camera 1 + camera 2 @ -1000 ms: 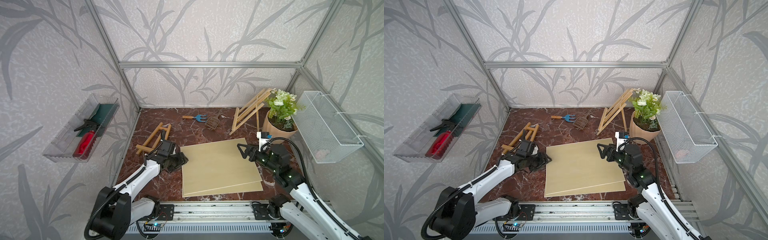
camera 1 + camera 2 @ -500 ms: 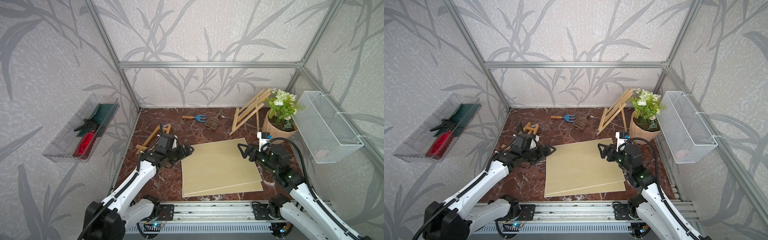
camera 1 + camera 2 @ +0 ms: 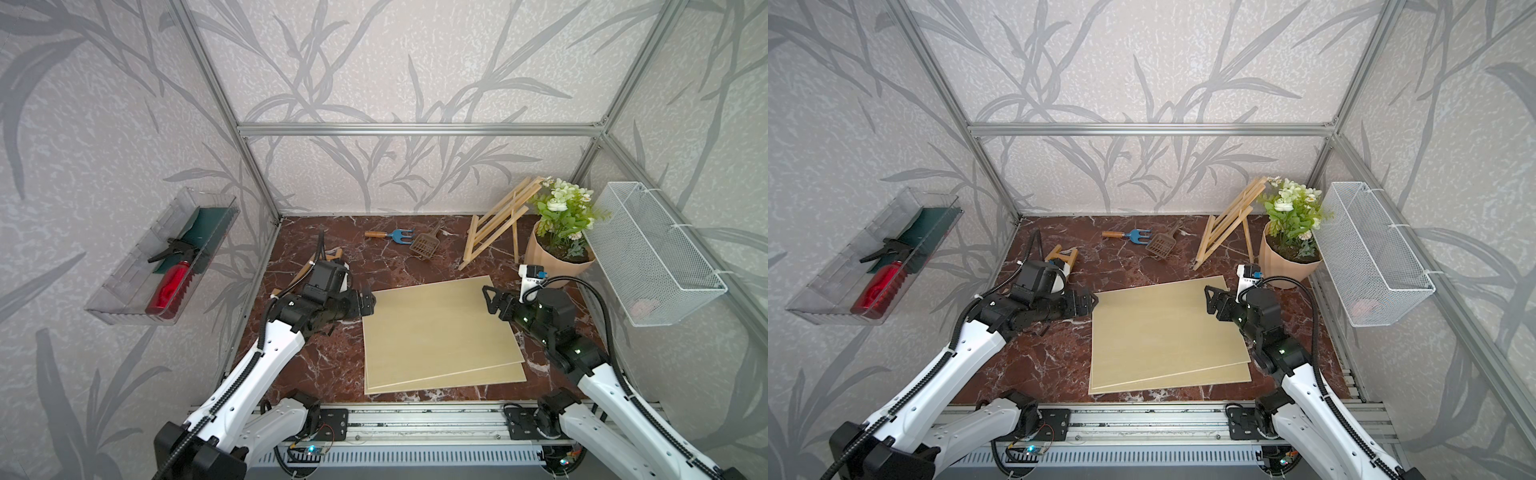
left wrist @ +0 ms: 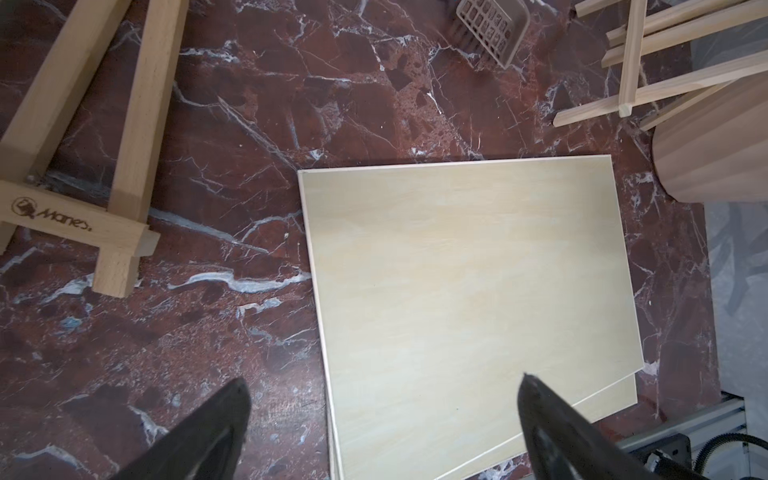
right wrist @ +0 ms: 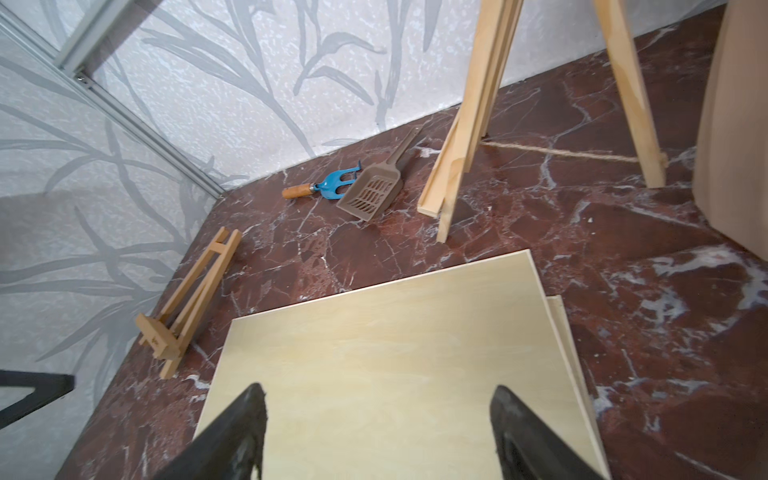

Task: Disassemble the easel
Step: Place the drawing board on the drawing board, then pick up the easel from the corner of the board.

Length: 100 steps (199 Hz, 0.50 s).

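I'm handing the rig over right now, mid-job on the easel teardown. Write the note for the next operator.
Left hand: open, empty, over the left edge of the boards.
Right hand: open, empty, above the boards' right side.
Things: small easel lies flat near the left wall. Two boards lie stacked mid-table. Large easel stands at the back beside the flower pot.
Done: small easel down flat, both boards off any easel.
Left: probably the large easel, which stands with its rear leg out. Nothing is gripped.
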Available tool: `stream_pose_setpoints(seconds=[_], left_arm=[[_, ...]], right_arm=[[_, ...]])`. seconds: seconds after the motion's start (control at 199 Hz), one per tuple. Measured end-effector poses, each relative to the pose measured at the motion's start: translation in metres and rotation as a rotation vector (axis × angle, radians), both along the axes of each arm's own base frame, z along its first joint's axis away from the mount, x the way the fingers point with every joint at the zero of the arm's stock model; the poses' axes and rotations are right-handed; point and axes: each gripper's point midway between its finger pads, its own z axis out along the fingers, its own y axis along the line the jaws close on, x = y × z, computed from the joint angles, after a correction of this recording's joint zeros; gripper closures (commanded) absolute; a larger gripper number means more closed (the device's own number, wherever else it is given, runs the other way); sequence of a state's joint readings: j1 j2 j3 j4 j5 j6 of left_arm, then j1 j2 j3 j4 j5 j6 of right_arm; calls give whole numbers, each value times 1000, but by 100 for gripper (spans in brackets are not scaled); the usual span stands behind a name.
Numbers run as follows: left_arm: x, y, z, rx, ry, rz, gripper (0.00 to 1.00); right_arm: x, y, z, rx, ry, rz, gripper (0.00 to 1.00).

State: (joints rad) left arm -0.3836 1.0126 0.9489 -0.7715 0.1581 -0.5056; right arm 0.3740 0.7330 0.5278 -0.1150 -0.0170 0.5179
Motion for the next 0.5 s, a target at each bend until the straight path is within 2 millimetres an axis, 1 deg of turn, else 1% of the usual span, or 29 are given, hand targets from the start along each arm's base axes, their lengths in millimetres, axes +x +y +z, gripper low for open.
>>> stream_pose_setpoints(seconds=[0.231,0.366,0.502], left_arm=[[-9,4,28,-31,-108,-12,1],[-14,5,35,-43,-134,-13,1],[-26,7,34,-51,-153,-24,1]], right_arm=[[13,-23,-16,-131,25,-115,20],[26,-31,-8,-199,20,-166,21],[51,-28,2,-258,17,-181,22]])
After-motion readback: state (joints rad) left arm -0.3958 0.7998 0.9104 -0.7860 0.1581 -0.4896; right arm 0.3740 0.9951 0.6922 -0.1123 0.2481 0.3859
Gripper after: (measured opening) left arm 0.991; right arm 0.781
